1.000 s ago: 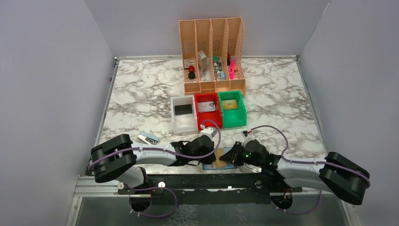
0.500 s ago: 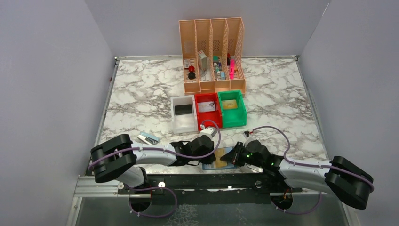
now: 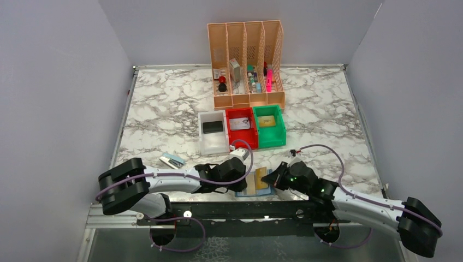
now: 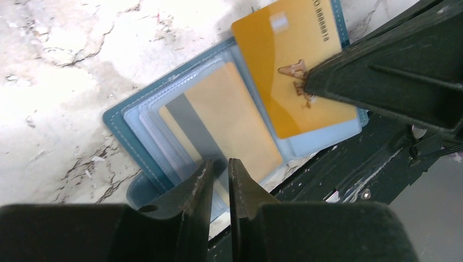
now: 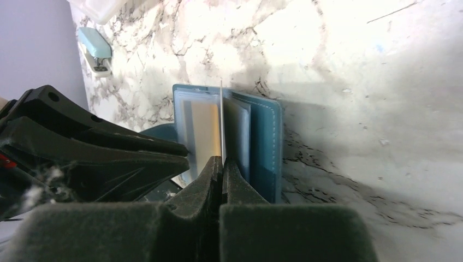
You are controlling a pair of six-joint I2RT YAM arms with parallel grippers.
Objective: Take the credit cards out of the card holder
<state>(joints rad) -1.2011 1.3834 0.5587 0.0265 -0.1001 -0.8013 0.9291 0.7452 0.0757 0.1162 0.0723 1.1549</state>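
Card holder [image 3: 245,192], teal: lies open and flat on the marble table [image 3: 164,109], at bottom centre of the overhead view, against the table's lower edge and between my two grippers.
Gold card [image 4: 284,65]: upper right of the left wrist view, over the holder's right half. My right gripper [image 5: 221,164] nips its right edge, jaws pressed tight on it. In the right wrist view the card shows edge-on as a thin upright line.
Second card [image 4: 235,120], tan with a grey stripe: under a clear pocket on the holder's left half.
Left gripper [image 4: 220,166]: jaws nearly together with a thin slit between, tips at the pocket's lower edge. I cannot tell whether anything is pinched.
Stapler [image 3: 171,159], pale blue: left of the holder, apart from it.
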